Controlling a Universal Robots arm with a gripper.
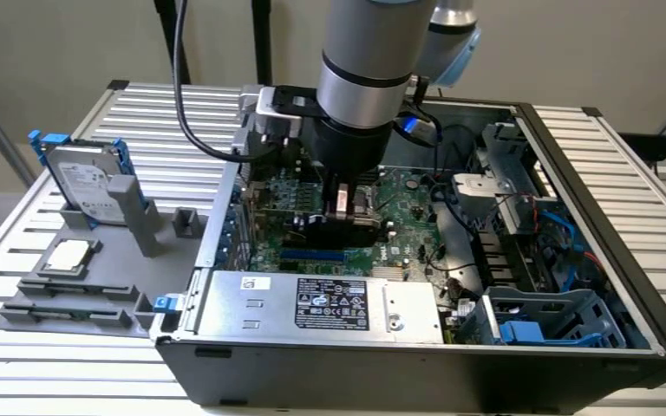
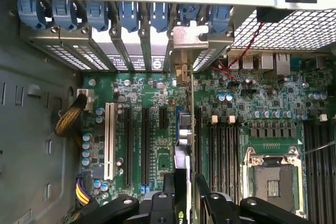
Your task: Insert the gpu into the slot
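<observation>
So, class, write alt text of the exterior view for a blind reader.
A robot arm's hand holds the gpu low over the green motherboard inside an open computer case, by the blue slot. A silver power-supply box sits nearby.

The gpu point(image 2: 182, 153), a thin black card with a silver bracket point(image 2: 191, 38) at one end, stands upright on edge over the green motherboard point(image 2: 157, 87), directly along the long bright-blue slot point(image 1: 316, 256). Whether it is seated cannot be told.
</observation>
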